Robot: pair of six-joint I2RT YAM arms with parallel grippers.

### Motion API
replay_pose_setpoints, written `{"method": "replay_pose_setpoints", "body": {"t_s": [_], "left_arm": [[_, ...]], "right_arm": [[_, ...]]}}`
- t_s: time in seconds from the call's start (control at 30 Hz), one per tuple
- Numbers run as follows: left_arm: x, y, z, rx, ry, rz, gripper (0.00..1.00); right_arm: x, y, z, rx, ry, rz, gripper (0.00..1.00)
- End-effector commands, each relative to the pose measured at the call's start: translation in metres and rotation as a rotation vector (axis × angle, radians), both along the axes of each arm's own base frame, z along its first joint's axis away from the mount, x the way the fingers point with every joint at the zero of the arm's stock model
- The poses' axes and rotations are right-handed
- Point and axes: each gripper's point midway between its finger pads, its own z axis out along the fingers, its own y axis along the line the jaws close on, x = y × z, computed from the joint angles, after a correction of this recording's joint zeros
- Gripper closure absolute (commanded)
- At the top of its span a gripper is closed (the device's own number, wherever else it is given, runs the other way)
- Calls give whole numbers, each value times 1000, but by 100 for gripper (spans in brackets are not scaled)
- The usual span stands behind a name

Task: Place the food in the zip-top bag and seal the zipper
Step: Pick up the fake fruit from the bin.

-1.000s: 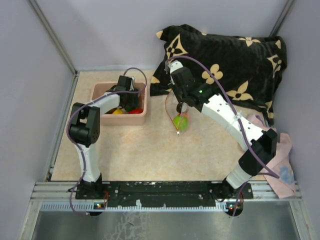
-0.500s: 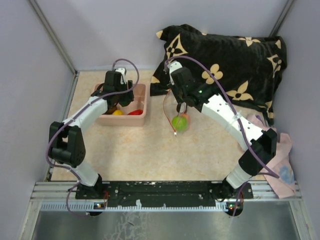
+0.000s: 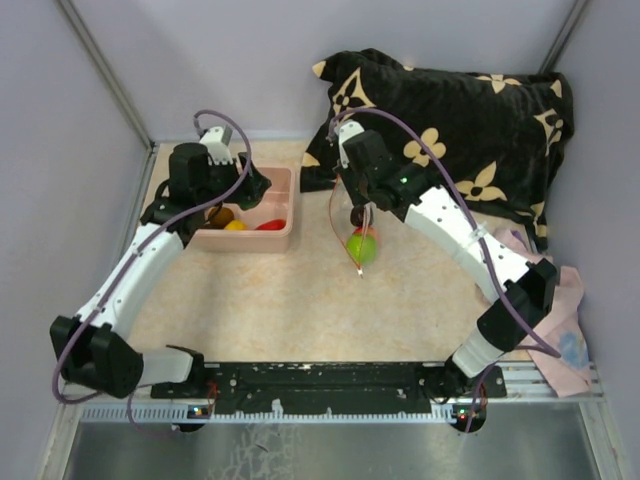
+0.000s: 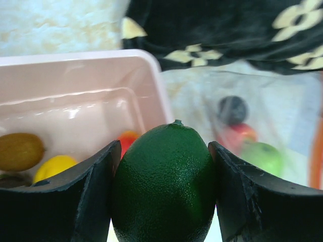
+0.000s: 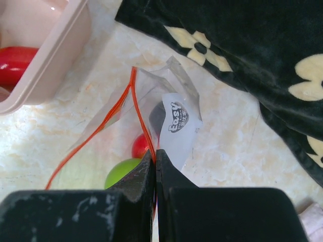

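**Lime gripped over the bin, bag held up by its mouth**

A dark green lime (image 4: 164,201) is clamped between the two fingers of the left gripper (image 4: 164,148), its sides pressed against both pads and its small tip pointing up. In the top view this gripper is seen above the pink bin (image 3: 291,222), at about 1 o'clock of the bin's middle. The bin lies at roughly 10 o'clock from the centre of the table (image 3: 300,300).

At least four pieces of food are left in the bin, a dark one among them. A brown kiwi-like piece (image 4: 19,151) and a yellow lemon (image 4: 53,169) lie side by side at its 9 o'clock end. A red piece (image 3: 268,225) lies at its near wall, toward 5 o'clock.

The right gripper (image 5: 154,157) is closed tight on the mouth edge of the zip-top bag (image 5: 174,96), just toward 1 o'clock from the table's centre. The zipper (image 5: 135,103) is pinched between the fingertips, and its red-orange strip is spread into an open loop, so the mouth is unsealed. Three pieces are seen through the clear plastic:

- a light green ball (image 5: 123,174) lowest
- a red toy (image 5: 140,146) touching it
- a dark round toy (image 5: 157,117) beside a white label (image 5: 179,123)

Whether the bag's bottom rests on the table cannot be told.

A black cloth (image 3: 450,120) with cream flowers is bunched at the far side, at about 1 to 2 o'clock, just beyond the bag. A pale pink cloth (image 3: 565,310) lies at the table's 4 o'clock edge.
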Motion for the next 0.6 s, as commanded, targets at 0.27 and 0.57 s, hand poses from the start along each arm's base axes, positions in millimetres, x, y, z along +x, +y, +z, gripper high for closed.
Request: {"method": "replay_pose_setpoints", "body": {"t_s": [0.27, 0.57], "left_arm": [[-94, -106, 87, -346, -169, -383, 61], [-118, -138, 121, -490, -293, -469, 61]], "right_arm": [[0, 14, 46, 81, -46, 25, 100], [5, 37, 39, 132, 3, 45, 100]]}}
